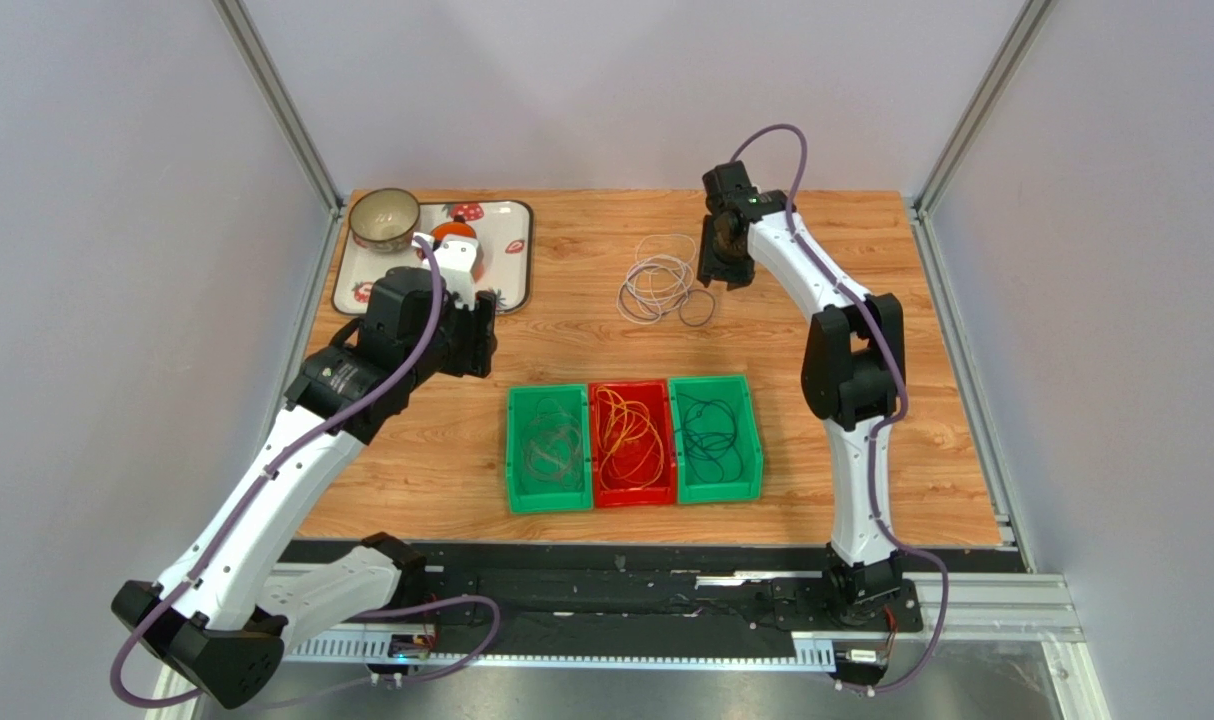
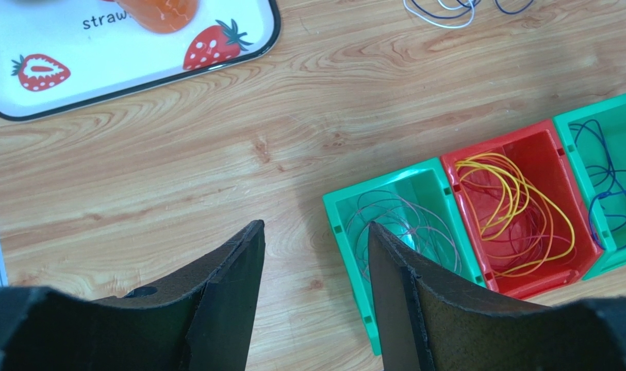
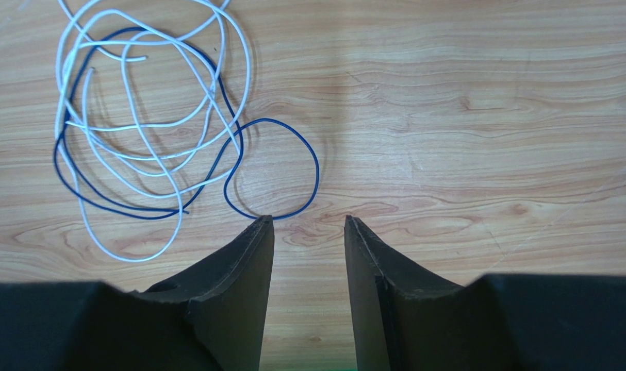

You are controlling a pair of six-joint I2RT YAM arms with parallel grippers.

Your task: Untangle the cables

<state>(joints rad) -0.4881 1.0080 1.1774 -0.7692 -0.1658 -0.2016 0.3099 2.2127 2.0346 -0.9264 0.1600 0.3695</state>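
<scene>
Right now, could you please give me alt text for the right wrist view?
The right gripper, jaws open and empty, hovers over a wooden table, just beside a loose tangle of white and dark blue cables.

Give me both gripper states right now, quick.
Left gripper: open, empty, above the light wooden table.
Right gripper: open, empty, thin dark blue wire loop just ahead.

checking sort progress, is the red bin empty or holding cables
Holding cables: yellow-orange loops lie coiled inside the red bin, seen in both the top and left wrist views.
</scene>
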